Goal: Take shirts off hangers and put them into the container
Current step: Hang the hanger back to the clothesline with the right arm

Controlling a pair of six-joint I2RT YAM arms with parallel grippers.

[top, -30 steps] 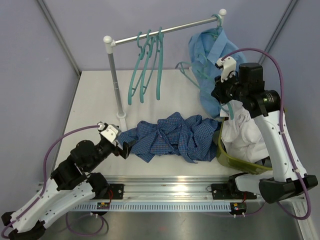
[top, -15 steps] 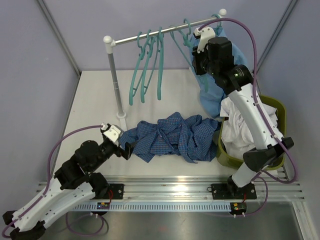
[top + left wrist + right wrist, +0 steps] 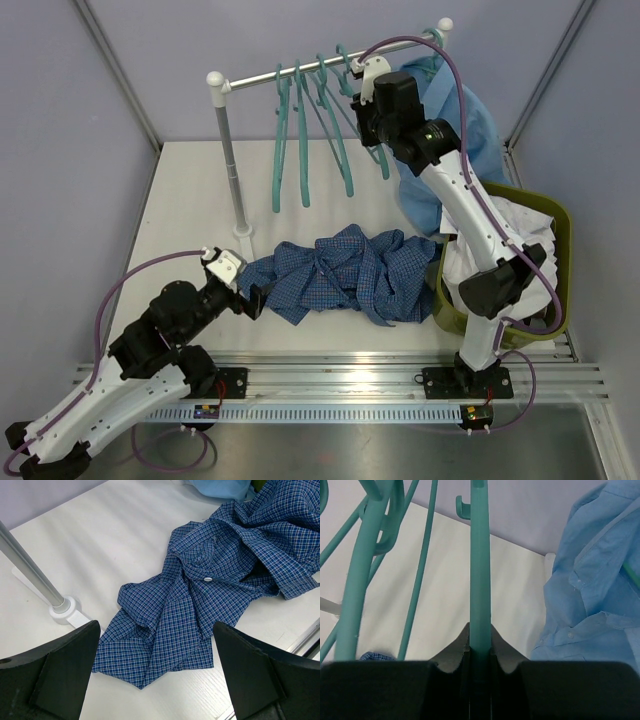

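Clamping a thin teal plastic hanger (image 3: 480, 570), right jaws pinch tight; left jaws gape over crumpled small-check blue shirt (image 3: 210, 580).

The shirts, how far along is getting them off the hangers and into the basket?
Done: a white shirt lies in the green basket, and bare hangers hang on the rail. In hand: the right gripper is shut on a teal hanger; the dark blue check shirt lies on the table by the open left gripper. Left: binning it, and the light blue shirt hanging at the rail's end.
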